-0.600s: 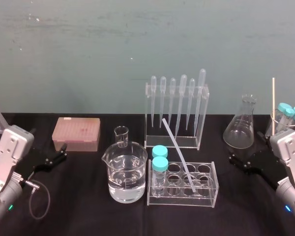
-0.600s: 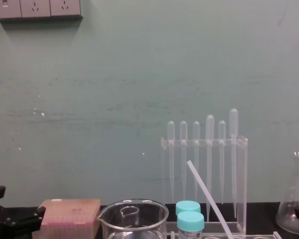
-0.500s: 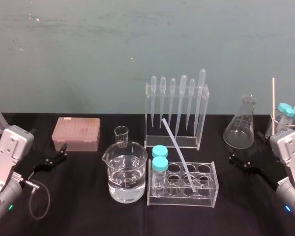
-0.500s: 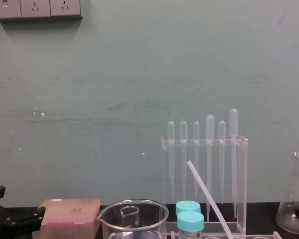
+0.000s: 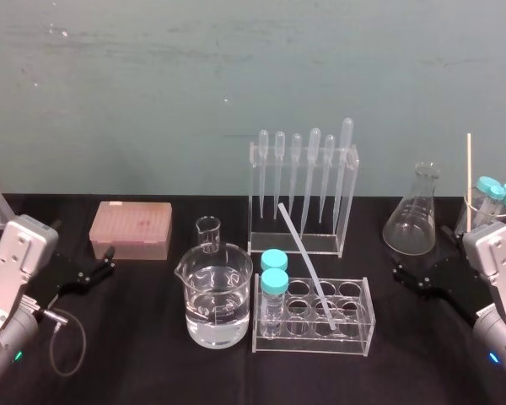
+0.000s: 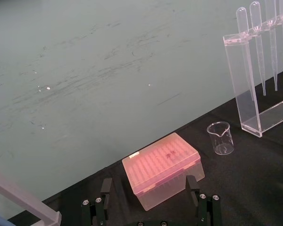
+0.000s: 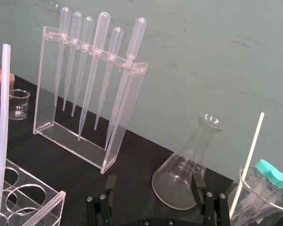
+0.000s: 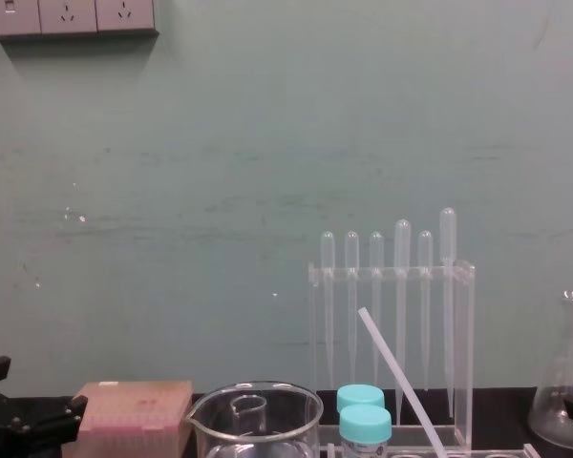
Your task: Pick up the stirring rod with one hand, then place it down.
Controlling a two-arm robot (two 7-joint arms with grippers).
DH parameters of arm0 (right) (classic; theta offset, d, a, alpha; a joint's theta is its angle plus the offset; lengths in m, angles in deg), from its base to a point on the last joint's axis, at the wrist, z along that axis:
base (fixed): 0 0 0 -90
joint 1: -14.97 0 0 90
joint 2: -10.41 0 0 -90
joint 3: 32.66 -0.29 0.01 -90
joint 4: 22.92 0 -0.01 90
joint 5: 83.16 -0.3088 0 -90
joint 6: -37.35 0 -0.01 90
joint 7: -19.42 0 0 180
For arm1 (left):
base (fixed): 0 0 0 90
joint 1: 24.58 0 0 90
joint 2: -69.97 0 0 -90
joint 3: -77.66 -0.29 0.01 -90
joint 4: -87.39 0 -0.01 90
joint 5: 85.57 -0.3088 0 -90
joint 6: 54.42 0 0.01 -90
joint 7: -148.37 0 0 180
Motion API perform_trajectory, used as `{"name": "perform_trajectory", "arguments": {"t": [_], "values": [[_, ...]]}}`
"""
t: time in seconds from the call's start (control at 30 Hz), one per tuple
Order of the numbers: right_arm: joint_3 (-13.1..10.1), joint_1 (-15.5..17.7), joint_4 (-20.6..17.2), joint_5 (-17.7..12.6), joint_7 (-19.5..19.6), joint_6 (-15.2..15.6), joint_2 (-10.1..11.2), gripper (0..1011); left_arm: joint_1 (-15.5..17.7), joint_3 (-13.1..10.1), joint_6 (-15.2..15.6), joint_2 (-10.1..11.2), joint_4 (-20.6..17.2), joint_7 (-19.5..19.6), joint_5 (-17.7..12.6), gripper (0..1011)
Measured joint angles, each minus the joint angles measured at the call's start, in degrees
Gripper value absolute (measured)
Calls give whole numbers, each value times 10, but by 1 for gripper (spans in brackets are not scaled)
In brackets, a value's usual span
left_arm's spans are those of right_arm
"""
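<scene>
The stirring rod [image 5: 306, 263] is seen leaning in the clear tube rack [image 5: 358, 333] at the middle of the table [image 5: 152, 363]. Its lower end is set in one of the rack's holes, and its upper end is tilted back and to the left, toward the pipette stand [image 5: 270, 245]. It is touched by neither arm. The left gripper [image 5: 110, 258] is held low over the table at the left side, near the pink box [image 5: 131, 229]. Its fingers [image 6: 106, 188] are spread wide apart and nothing is held between them. The right gripper [image 5: 422, 251] is held at the right side, just in front of the glass flask [image 5: 413, 221]. Its fingers [image 7: 198, 182] are likewise spread wide and empty. A beaker of water [image 5: 218, 308] and two blue-capped tubes [image 5: 274, 281] are found just left of the rod.
</scene>
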Motion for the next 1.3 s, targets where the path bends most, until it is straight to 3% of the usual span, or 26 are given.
{"name": "perform_trajectory", "arguments": {"t": [1.07, 1.23, 1.3], "values": [[-1, 0, 0, 0, -2, 2, 0, 1003, 0, 0, 0, 0, 0, 0, 0, 1000], [-18, -9, -12, -39, -44, 33, -2, 1003, 0, 0, 0, 0, 0, 0, 0, 1000], [-37, -21, -28, -92, -93, 66, -7, 1003, 0, 0, 0, 0, 0, 0, 0, 1000]]}}
